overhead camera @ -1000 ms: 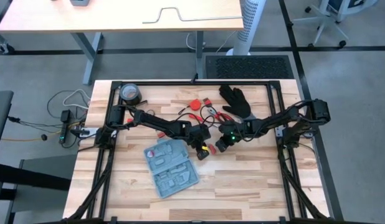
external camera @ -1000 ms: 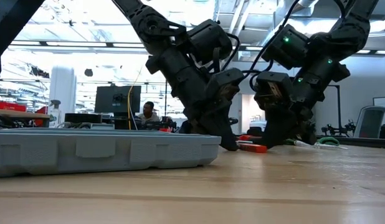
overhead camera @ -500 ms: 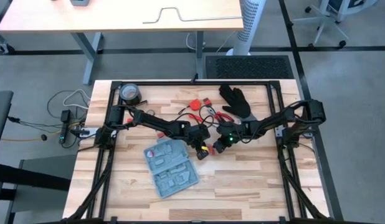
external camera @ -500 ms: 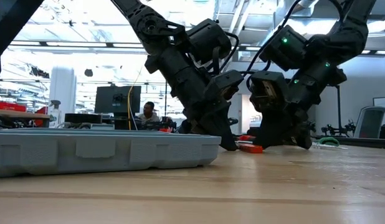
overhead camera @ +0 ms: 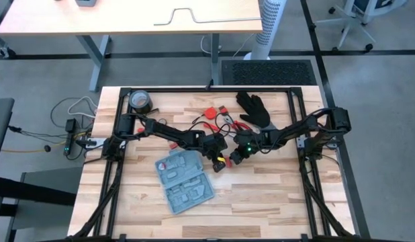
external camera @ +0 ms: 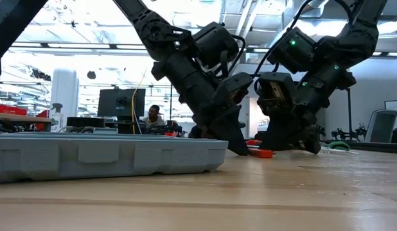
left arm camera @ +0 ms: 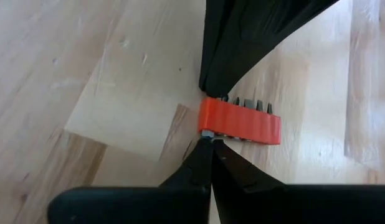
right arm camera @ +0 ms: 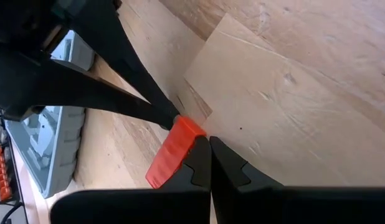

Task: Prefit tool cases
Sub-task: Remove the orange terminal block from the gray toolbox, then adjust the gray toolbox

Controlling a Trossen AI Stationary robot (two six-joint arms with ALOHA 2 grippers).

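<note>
Both grippers meet at mid-worktop over an orange bit holder (left arm camera: 240, 121). The left gripper (left arm camera: 208, 118) is shut at one end; the right gripper (right arm camera: 202, 142) has its fingers clenched at the same end, probably for a handover. The open tool case (overhead camera: 184, 181) waits nearby.

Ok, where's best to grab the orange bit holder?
Probably across its short ends, from straight above. The bit holder lies flat on the table, so only its edges are free, and bits stick out along one long edge. The left gripper and right gripper are both shut, tips at one end; one would need to open first.
</note>
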